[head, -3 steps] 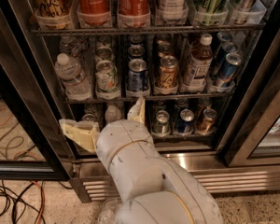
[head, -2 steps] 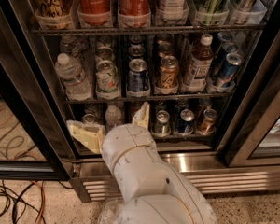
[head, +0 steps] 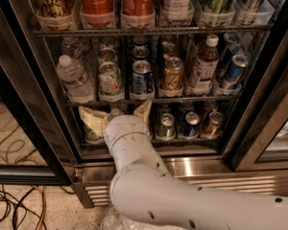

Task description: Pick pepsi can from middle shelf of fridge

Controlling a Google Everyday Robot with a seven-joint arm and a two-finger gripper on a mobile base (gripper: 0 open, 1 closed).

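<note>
Camera view. The fridge shows three wire racks between black door frames, above a stainless-steel base. The pepsi can, dark blue with a silver top, stands upright at the front of the middle shelf. A white-and-green can stands just beside it on one side and a golden-brown can on the other. A water bottle and slim blue-silver cans sit further out along the same rack, and tall Coca-Cola cans occupy the rack above. The white arm rises from the lower edge of the view and carries the gripper to the level of the bottom rack, below the middle shelf and slightly to the side of the target. Its cream fingers are spread wide apart and grasp nothing. The tip of the other finger lies at the rack edge directly under the pepsi can. The step in hand appears to be the approach. To do it well, the gripper should probably rise clear of the rack's front wire, centre on the blue can and advance level. One finger must enter each narrow gap beside the can, and the closely packed neighbours leave little room for error. An off-centre entry would likely push the white-and-green can or the golden-brown can.
</note>
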